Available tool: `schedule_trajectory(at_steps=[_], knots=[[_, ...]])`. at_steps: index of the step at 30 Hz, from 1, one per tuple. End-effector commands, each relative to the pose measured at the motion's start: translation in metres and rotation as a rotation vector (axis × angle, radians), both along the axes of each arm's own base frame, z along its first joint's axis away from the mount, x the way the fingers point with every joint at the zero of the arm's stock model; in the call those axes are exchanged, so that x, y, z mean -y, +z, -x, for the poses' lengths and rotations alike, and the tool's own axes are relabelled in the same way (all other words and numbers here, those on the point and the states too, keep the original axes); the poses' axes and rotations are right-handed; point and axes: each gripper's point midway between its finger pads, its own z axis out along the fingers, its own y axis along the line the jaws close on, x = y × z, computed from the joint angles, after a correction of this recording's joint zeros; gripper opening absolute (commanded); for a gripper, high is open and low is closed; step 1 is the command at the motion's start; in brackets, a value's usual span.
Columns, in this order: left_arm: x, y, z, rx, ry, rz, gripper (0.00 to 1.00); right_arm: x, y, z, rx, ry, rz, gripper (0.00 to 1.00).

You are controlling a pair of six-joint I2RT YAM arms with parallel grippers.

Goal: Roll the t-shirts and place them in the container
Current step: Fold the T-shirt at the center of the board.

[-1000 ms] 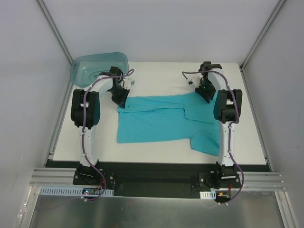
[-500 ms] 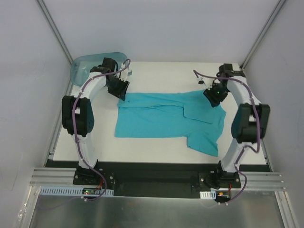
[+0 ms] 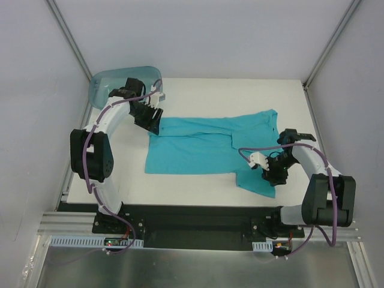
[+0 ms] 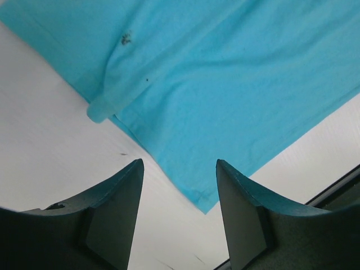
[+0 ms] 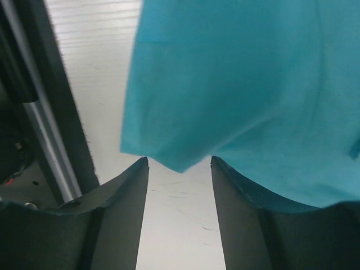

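- Left gripper (image 4: 180, 166): jaws parted, empty, over far-left corner of t-shirt (image 3: 198, 147)
- Right gripper (image 5: 179, 162): jaws parted, apparently clear of near sleeve (image 3: 257, 180)

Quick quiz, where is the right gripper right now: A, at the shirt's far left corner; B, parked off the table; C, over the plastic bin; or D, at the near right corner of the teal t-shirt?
D: the top view shows the right gripper over the near right corner of the t-shirt, jaws open, far from the bin.
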Motion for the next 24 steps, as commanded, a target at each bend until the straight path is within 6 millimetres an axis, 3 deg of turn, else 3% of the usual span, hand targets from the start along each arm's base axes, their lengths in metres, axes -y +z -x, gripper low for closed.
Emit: schedule_trajectory(at_steps=[1,4,12,17,24], knots=[[-0.010,-0.002,0.018,-0.030,-0.007,-0.015,0.54,-0.027,0.010,0.025,0.111,0.632,-0.198,0.50],[-0.017,-0.010,0.024,-0.054,0.007,-0.021,0.54,-0.025,0.008,0.040,0.047,0.745,-0.210,0.50],[-0.030,-0.010,0.030,-0.062,0.045,-0.024,0.54,-0.013,0.003,0.051,-0.029,0.878,-0.200,0.52],[-0.039,-0.010,0.031,-0.064,0.069,-0.022,0.54,-0.008,-0.016,0.039,0.001,0.905,-0.158,0.52],[-0.043,-0.013,0.032,-0.072,0.082,-0.025,0.55,-0.007,-0.035,0.008,0.067,0.849,-0.112,0.52]])
